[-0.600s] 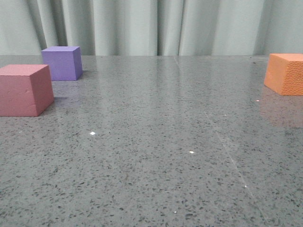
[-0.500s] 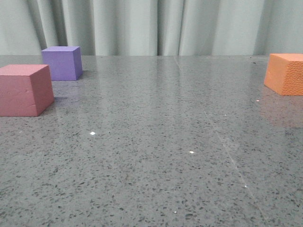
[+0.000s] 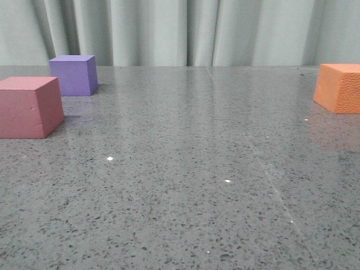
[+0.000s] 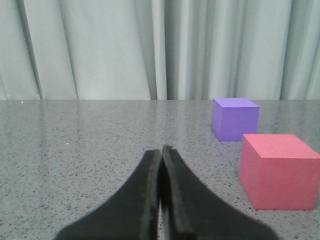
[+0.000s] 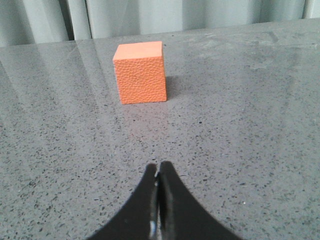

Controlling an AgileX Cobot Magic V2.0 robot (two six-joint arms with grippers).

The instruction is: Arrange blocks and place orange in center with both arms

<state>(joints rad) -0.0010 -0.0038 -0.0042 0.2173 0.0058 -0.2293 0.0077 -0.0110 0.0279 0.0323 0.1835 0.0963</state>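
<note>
The pink-red cube rests at the table's left, and the purple cube stands just behind it. At the right edge of the front view is the orange cube, cut off by the frame. No arm shows in the front view. My left gripper is shut with nothing in it, well short of the pink-red cube and purple cube, which lie off to one side of it. My right gripper is shut and empty too, with the rough-faced orange cube ahead of it at a distance.
A grey speckled tabletop spreads between the cubes. A pale curtain hangs behind the table's far edge.
</note>
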